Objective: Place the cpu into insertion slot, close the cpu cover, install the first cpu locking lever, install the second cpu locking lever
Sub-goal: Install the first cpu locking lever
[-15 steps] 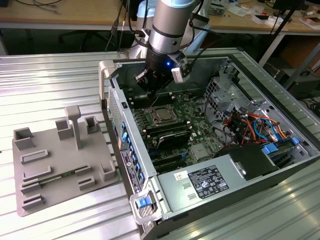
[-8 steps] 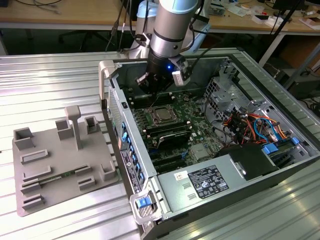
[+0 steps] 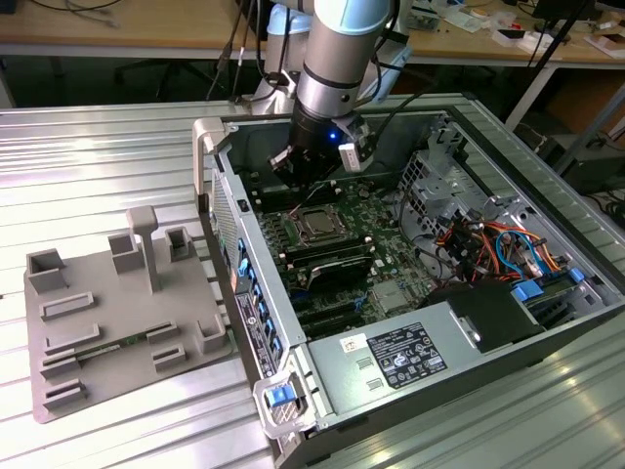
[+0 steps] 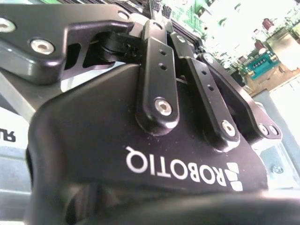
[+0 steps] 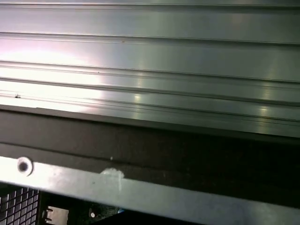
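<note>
We log a ribbed metal desk, open computer case, wooden workbenches behind; hand shut and empty.

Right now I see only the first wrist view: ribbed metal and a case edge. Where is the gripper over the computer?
Observer: In the exterior view the gripper hangs inside the open computer case, just above the insertion slot.
Operator: Is the cpu in that slot?
Observer: Yes, a silvery-grey square, the cpu, lies in it. A small gap shows between it and the gripper.
Operator: What is beside the case?
Observer: A grey fixture plate lies on the table, at the exterior view's left of the case.
</note>
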You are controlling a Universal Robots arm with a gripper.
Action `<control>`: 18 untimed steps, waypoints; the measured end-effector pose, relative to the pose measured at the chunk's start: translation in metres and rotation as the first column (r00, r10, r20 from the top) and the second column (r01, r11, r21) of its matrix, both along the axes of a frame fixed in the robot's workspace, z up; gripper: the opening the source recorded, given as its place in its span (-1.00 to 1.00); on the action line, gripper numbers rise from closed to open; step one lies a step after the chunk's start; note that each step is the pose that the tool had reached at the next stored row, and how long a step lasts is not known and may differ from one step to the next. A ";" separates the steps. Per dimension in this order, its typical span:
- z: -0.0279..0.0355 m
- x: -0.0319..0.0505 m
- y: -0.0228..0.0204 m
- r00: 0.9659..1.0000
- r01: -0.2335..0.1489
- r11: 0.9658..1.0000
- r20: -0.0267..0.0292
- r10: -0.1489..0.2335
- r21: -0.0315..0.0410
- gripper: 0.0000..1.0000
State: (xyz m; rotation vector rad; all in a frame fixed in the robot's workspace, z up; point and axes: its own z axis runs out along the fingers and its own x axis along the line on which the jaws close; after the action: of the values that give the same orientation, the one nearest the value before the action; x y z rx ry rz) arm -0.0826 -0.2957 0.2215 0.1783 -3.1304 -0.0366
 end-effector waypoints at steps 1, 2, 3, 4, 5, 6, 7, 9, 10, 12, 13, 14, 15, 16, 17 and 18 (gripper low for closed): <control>-0.0007 0.0009 0.0000 1.000 0.000 1.000 0.000 0.000 0.000 -0.79; -0.0013 0.0016 0.0000 1.000 -0.001 1.000 0.000 0.001 0.000 -0.79; -0.0022 0.0028 0.0000 1.000 -0.001 1.000 0.000 0.001 0.000 -0.79; -0.0029 0.0038 0.0000 1.000 -0.002 1.000 0.000 0.002 0.000 -0.79; -0.0034 0.0044 0.0000 1.000 -0.002 1.000 0.000 0.002 0.000 -0.79; -0.0043 0.0057 0.0000 1.000 -0.002 1.000 0.000 0.002 0.000 -0.79; -0.0049 0.0065 0.0000 1.000 -0.002 1.000 0.000 0.002 0.000 -0.79; -0.0061 0.0081 0.0000 1.000 -0.003 1.000 -0.001 0.003 0.000 -0.79; -0.0067 0.0086 0.0000 1.000 -0.003 1.000 0.000 0.003 0.000 -0.79; -0.0081 0.0099 0.0000 1.000 -0.003 1.000 -0.001 0.003 0.000 -0.79; -0.0088 0.0106 0.0000 1.000 -0.003 1.000 -0.001 0.003 0.000 -0.79; -0.0093 0.0111 0.0000 1.000 -0.003 1.000 -0.001 0.003 0.000 -0.79; -0.0100 0.0118 0.0000 1.000 -0.003 1.000 -0.001 0.003 0.000 -0.79; -0.0108 0.0128 0.0000 1.000 -0.004 1.000 -0.001 0.004 0.000 -0.79; -0.0115 0.0136 0.0000 1.000 -0.004 1.000 -0.001 0.004 0.000 -0.79; -0.0120 0.0146 0.0000 1.000 -0.004 1.000 -0.001 0.004 0.000 -0.79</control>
State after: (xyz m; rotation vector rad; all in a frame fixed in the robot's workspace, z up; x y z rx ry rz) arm -0.0680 -0.2957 0.2094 0.1845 -3.1292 -0.0364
